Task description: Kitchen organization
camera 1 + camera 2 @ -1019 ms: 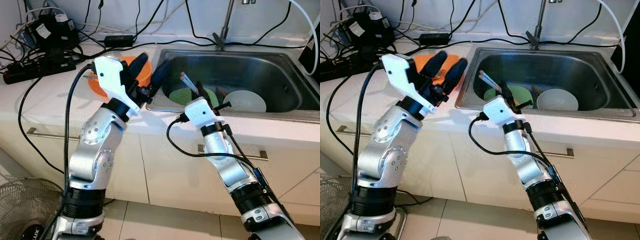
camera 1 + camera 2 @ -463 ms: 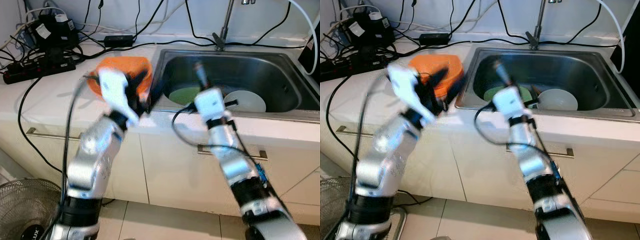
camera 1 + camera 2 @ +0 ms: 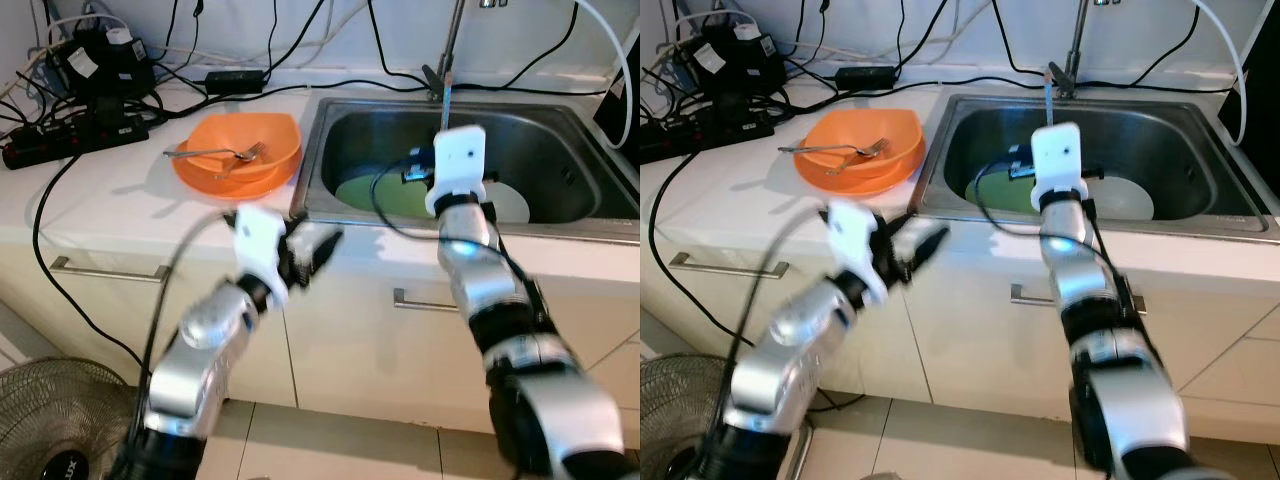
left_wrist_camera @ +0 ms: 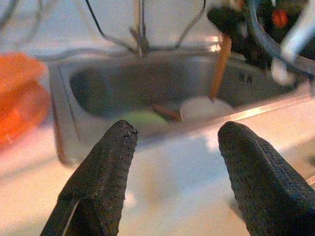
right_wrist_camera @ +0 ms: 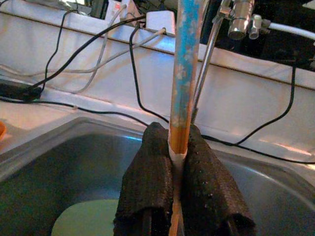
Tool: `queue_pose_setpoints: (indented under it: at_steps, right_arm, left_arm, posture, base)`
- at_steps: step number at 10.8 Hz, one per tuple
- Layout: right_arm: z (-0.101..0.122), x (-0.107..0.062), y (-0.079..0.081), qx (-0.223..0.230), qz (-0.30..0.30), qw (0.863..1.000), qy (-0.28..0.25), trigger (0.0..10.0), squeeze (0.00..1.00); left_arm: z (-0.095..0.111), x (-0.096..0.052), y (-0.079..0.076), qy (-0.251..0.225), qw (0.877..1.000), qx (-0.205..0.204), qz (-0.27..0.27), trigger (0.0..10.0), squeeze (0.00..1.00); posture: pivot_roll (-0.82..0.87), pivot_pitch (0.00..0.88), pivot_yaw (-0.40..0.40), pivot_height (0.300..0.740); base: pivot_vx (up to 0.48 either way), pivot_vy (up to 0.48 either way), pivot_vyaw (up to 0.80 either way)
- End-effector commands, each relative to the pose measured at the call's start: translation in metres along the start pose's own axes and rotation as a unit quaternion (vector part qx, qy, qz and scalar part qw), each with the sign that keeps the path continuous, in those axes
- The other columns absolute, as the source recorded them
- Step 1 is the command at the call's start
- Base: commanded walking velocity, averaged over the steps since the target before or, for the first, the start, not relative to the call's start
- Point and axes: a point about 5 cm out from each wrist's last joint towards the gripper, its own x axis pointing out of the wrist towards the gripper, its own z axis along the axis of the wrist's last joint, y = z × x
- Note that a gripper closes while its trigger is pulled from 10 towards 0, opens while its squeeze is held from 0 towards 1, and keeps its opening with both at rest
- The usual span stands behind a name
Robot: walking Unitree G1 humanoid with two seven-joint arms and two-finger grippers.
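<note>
Two black fingers [image 5: 147,187] of the right gripper [image 5: 176,147] clenched on a thin stick-like utensil [image 5: 184,73], orange-brown low down with a blue-patterned upper length, held upright above the steel sink [image 3: 560,225] and in line with the faucet stem [image 3: 452,40] at the sink's back edge. Inside the sink, below that gripper, a green plate [image 3: 375,190] and just beside it a white bowl [image 3: 505,205]. Off the sink's left rim, on the white counter [image 3: 90,200], an orange bowl [image 3: 235,150] stacked on another orange dish, with a fork [image 3: 215,153] lying across it. Farther from the sink on the same counter, a tangle of black cables and power bricks [image 3: 90,80]. Lower, in front of the sink's front-left corner and out past the counter edge, the left gripper [image 3: 310,250], blurred, fingers [image 4: 106,172] spread apart and grasping nothing, pointing toward the sink. Beneath the sink, white cabinet fronts with a bar handle [image 3: 405,297].
</note>
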Motion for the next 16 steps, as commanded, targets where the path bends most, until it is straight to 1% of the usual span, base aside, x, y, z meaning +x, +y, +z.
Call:
queue_pose_setpoints:
  at_steps: [1,2,6,9,10,11,12,13,14,16]
  right_arm:
    - [0.0,0.003,-0.001,0.007,0.007,1.0,0.007,10.0,0.0]
    - [-0.009,0.004,0.003,0.017,0.023,0.999,0.036,10.0,0.0]
    - [-0.027,-0.001,0.012,0.008,0.048,0.995,0.091,10.0,0.0]
    - [-0.031,-0.002,0.011,0.009,0.045,0.994,0.104,10.0,0.0]
    - [-0.032,-0.003,0.011,0.006,0.045,0.993,0.106,10.0,0.47]
    - [-0.034,-0.003,0.01,0.004,0.045,0.993,0.109,10.0,1.0]
    - [-0.035,-0.004,0.009,0.003,0.044,0.993,0.112,10.0,1.0]
    - [-0.035,-0.004,0.009,0.002,0.045,0.993,0.113,10.0,0.36]
    - [-0.034,-0.003,0.011,0.001,0.048,0.993,0.112,10.0,0.0]
    - [-0.034,-0.003,0.012,0.002,0.05,0.993,0.111,10.0,0.0]
  left_arm:
    - [-0.005,-0.001,-0.003,0.023,1.0,0.007,-0.01,10.0,0.0]
    - [-0.009,-0.005,-0.009,0.041,0.999,0.009,-0.021,10.0,0.0]
    - [-0.009,-0.016,-0.02,0.051,0.998,-0.003,-0.031,10.0,0.0]
    - [-0.005,-0.018,-0.021,0.051,0.998,-0.005,-0.026,10.0,0.0]
    - [-0.004,-0.017,-0.021,0.051,0.998,-0.005,-0.025,10.0,0.0]
    - [-0.003,-0.017,-0.02,0.05,0.998,-0.005,-0.023,10.0,0.0]
    - [-0.002,-0.017,-0.02,0.05,0.999,-0.005,-0.02,10.0,0.0]
    - [-0.002,-0.018,-0.019,0.05,0.999,-0.005,-0.019,10.0,0.0]
    - [-0.001,-0.017,-0.019,0.049,0.999,-0.006,-0.016,10.0,0.0]
    - [0.0,-0.015,-0.019,0.048,0.999,-0.007,-0.013,10.0,0.0]
  posture:
    - [0.17,0.0,0.04,0.74]
    - [0.2,0.0,0.038,0.74]
    - [0.25,0.0,0.043,0.74]
    - [0.25,0.0,0.044,0.74]
    - [0.26,0.007,0.044,0.74]
    - [0.26,0.011,0.042,0.74]
    - [0.26,0.012,0.041,0.74]
    - [0.26,0.013,0.042,0.74]
    - [0.26,0.015,0.041,0.74]
    - [0.25,0.015,0.038,0.74]
  base:
    - [0.0,0.0,0.0]
    - [0.0,0.0,0.0]
    - [0.0,0.0,0.0]
    - [0.0,0.0,0.0]
    - [0.0,0.0,0.0]
    - [0.0,0.0,0.0]
    - [0.0,0.0,0.0]
    - [0.0,0.0,0.0]
    - [0.0,0.0,0.0]
    - [0.0,0.0,0.0]
